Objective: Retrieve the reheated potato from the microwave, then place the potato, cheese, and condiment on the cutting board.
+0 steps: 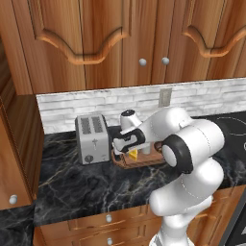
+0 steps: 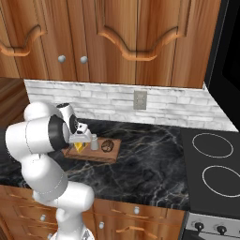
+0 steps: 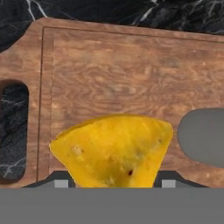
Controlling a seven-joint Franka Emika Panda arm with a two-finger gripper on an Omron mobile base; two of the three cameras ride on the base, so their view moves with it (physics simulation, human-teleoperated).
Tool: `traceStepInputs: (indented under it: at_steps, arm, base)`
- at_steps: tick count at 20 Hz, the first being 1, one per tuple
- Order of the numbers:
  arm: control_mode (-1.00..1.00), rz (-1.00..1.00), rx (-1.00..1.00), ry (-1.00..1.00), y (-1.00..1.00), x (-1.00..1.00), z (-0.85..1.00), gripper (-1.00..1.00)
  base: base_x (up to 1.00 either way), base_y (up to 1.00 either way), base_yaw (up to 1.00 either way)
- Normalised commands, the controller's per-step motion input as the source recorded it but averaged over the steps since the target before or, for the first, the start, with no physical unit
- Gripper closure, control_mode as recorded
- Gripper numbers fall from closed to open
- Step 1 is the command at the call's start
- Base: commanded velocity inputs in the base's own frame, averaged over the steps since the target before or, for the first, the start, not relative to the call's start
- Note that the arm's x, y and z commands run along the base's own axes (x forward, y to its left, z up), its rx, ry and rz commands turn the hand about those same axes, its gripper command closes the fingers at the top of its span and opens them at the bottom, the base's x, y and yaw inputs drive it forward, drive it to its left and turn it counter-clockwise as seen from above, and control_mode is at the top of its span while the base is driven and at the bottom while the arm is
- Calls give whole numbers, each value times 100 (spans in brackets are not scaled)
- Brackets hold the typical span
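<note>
Two-finger gripper [image 3: 112, 183] straddles the yellow-orange cheese wedge [image 3: 113, 151] over the reddish-brown wooden cutting board [image 3: 118, 78]; grip indeterminate; next, release and retract.

**Clearance around the board**

The reddish-brown wooden cutting board [image 2: 104, 155] is crowded: a yellow-orange cheese wedge [image 3: 114, 150] is framed by the dark fingertips [image 3: 60, 180] of the two-finger gripper [image 3: 112, 183], a small grey upright shaker [image 2: 94, 142] stands just beside it, and a mottled brown potato [image 2: 107, 145] lies past that. Bare wood is left at the far side of the board in the hand view. Access from the left is blocked by a silver toaster [image 1: 92, 138]. Open black marble counter [image 2: 154, 154] is seen toward the stove. Overhead, wooden cabinets [image 2: 117, 37] limit height.
</note>
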Motion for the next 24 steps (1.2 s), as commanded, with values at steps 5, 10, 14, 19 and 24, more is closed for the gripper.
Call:
traceStepInputs:
  at_steps: [5, 10, 14, 19, 24]
  arm:
    - [-100, 0, 0, 0, 0, 0, 7, -100]
    - [-100, 0, 0, 0, 0, -5, 23, -100]
    - [-100, 0, 0, 0, 0, -24, 25, -100]
    - [-100, 0, 3, 2, -1, -36, 26, -100]
    - [-100, 0, 0, 0, -14, -51, 19, -100]
  base:
    - [0, 0, 0]
    - [0, 0, 0]
    - [0, 0, 0]
    - [0, 0, 0]
    - [0, 0, 0]
